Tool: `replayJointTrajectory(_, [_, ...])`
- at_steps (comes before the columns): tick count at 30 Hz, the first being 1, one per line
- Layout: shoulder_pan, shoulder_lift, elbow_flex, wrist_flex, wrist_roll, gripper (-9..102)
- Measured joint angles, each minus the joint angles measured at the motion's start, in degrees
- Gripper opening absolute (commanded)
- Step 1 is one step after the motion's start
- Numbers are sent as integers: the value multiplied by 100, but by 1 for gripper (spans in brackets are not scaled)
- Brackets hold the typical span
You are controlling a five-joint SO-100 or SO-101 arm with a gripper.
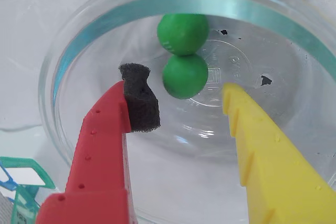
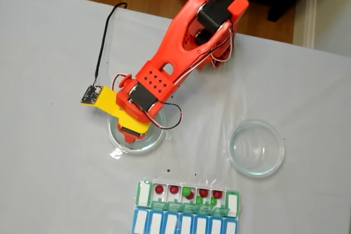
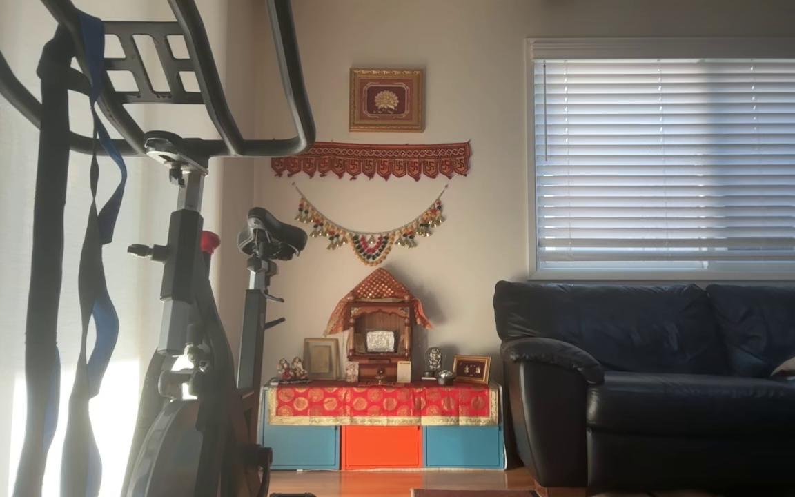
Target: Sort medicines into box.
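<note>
The tool [image 1: 181, 95] is two matte plastic fingers with stepped, saw-toothed inner edges, one red [image 1: 102, 145] and one yellow [image 1: 268, 150]; the red one carries a block of coarse black foam [image 1: 140, 100] at its tip. The fingers stand wide apart and hold nothing. They reach into a clear round dish [image 1: 63, 103] of glossy plastic with a greenish rim, and between the tips lie two smooth, bright green balls [image 1: 184, 75], touching one another, the nearer one just beside the foam. A few tiny black specks [image 1: 266, 80] dot the dish floor.

From the fixed view, the orange-red arm [image 2: 181, 47] stretches over a pale grey cloth-covered surface [image 2: 49, 53], with wooden floor beyond its far edge. There are two clear dishes: the one under the tool [image 2: 118, 143] and a second [image 2: 256, 148] well apart to the right. Near the bottom edge lies the box [image 2: 143, 193], a long white row with translucent green lids folded open. In its compartments I count about four dark red balls [image 2: 159, 189] and what look like three green ones [image 2: 188, 190], though they are small and the count is unsure. A blue-lidded row [image 2: 140, 222] sits touching it below.

The other view shows the room: an exercise bike [image 3: 183, 276], a dark leather sofa [image 3: 646, 373], window blinds [image 3: 680, 159] and a small wooden shrine [image 3: 378, 331].
</note>
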Motion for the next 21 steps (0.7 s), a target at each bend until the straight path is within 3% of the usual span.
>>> replayJointTrajectory(21, [-97, 343, 598, -993, -378, 20])
